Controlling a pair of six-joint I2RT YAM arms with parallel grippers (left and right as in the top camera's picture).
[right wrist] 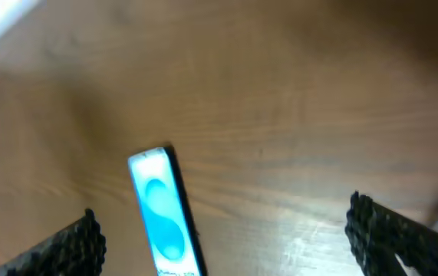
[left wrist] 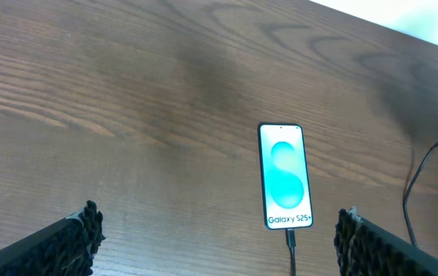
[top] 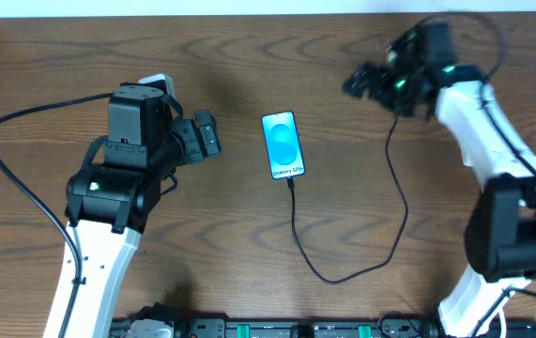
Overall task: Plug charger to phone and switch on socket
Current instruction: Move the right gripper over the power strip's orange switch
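left fingers (left wrist: 69, 239) + right fingers (right wrist: 391, 230) both wide open, empty, ribbed black tips cropped by frame. phone (top: 282, 144), slim slab, lies ahead btwn left tips on wood-grain worktop (top: 249, 56). thin black charger (top: 295, 221) meets its bottom edge; far end hidden by right arm.

We see the phone (top: 282, 144) lying flat and face up near the table's middle. It's slim and black-edged, with the screen lit bright blue, a lighter circle on it and dark "Galaxy S25+" text at the lower end. The charger (top: 296, 225) is a thin black cable. Its connector tip (left wrist: 290, 239) sits against the phone's bottom edge and looks seated. From there the cable runs toward the near edge, loops right, then climbs back toward the far right. We can't see its plug end.
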